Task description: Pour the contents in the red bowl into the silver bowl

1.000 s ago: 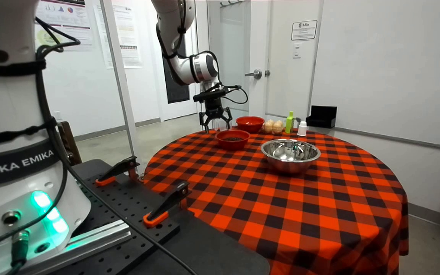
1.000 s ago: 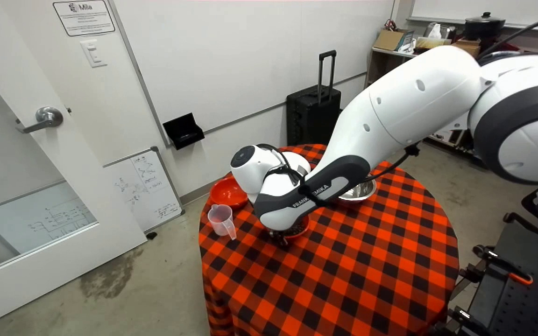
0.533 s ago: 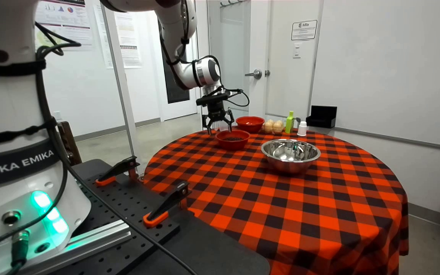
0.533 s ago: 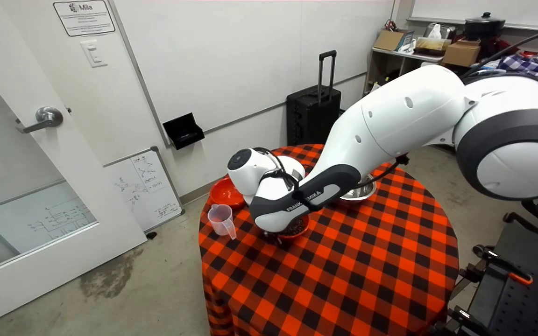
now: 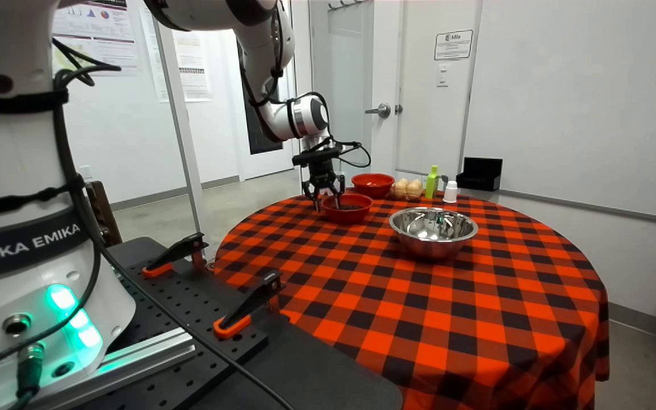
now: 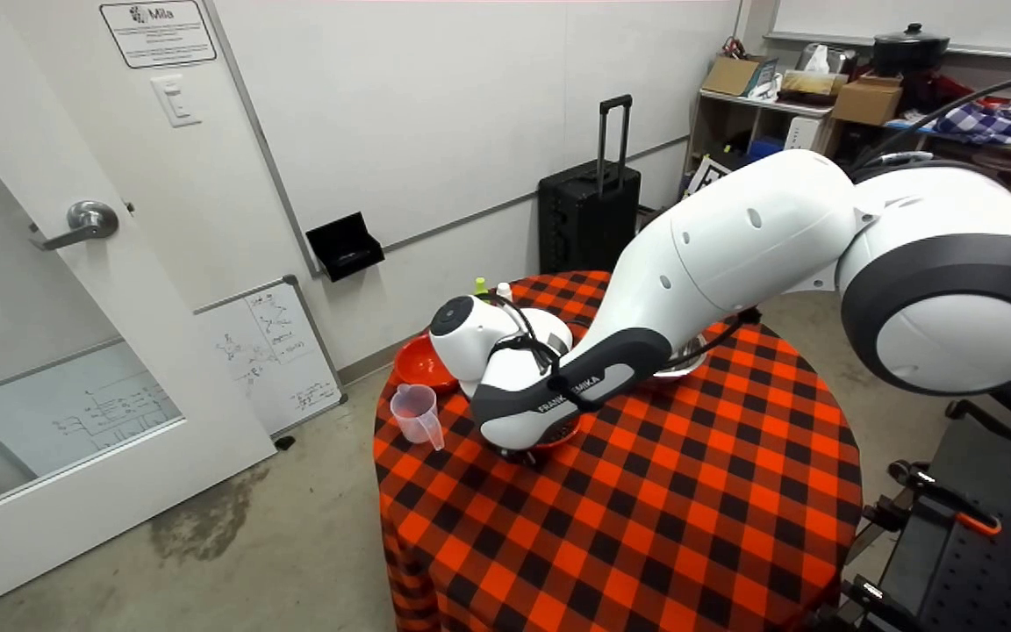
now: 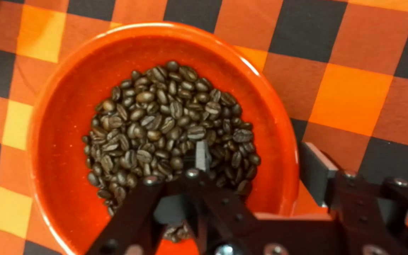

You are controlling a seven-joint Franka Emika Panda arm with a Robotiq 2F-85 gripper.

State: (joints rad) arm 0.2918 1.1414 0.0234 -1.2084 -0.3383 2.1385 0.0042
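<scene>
My gripper [image 7: 259, 163] points down, fingers apart, astride the rim of the red bowl [image 7: 60, 152]: one inside, at the coffee beans [image 7: 154, 124], one outside. Whether either touches the rim, I cannot tell. Red bowl upright on the checked tablecloth [image 5: 396, 302]; silver bowl [image 5: 433, 246] well apart on the same cloth. Near the red bowl, an orange-red bowl [image 6: 422, 360], a translucent measuring cup [image 6: 416, 411] just beside that.
</scene>
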